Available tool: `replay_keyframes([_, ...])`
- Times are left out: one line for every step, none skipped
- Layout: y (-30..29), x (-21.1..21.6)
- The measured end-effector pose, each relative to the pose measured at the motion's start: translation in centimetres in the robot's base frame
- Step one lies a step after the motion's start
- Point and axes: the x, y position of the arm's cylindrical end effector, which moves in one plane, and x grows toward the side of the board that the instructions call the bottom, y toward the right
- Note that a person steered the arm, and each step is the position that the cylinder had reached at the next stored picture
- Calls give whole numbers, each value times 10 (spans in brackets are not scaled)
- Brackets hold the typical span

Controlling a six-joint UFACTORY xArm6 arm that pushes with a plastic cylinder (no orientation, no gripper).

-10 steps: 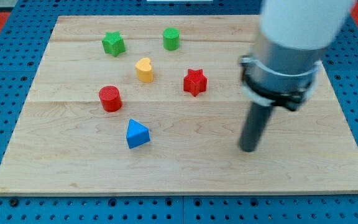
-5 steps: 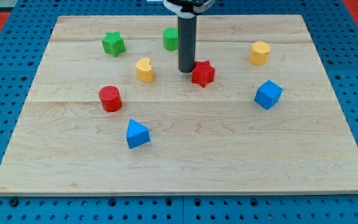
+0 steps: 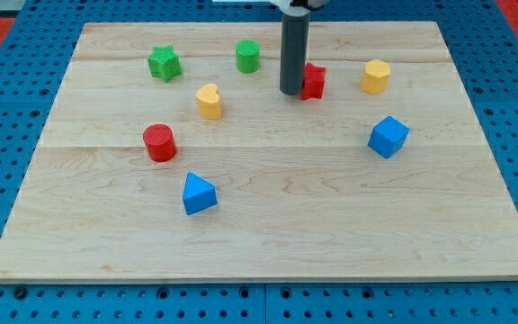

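My tip [image 3: 290, 92] stands in the upper middle of the wooden board [image 3: 268, 225], touching the left side of the red star block [image 3: 313, 81], which the rod partly hides. The green cylinder [image 3: 248, 56] is up and to the tip's left. A yellow heart block [image 3: 209, 101] lies further left of the tip. The yellow hexagonal block [image 3: 376, 76] sits to the right of the red star.
A green star block [image 3: 163, 63] is at the upper left. A red cylinder [image 3: 159, 142] and a blue triangular block [image 3: 198, 193] lie at the lower left. A blue cube [image 3: 388, 136] sits at the right. Blue pegboard surrounds the board.
My tip swept from the board's right to the red star, then pushed it up and to the right. The other blocks stayed put.
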Motion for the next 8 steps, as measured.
replay_keyframes([7, -21])
replay_keyframes([12, -25])
replay_keyframes([11, -22])
replay_keyframes([2, 24])
replay_keyframes([15, 19])
replay_keyframes([38, -38])
replay_keyframes([48, -65])
replay_keyframes([52, -73])
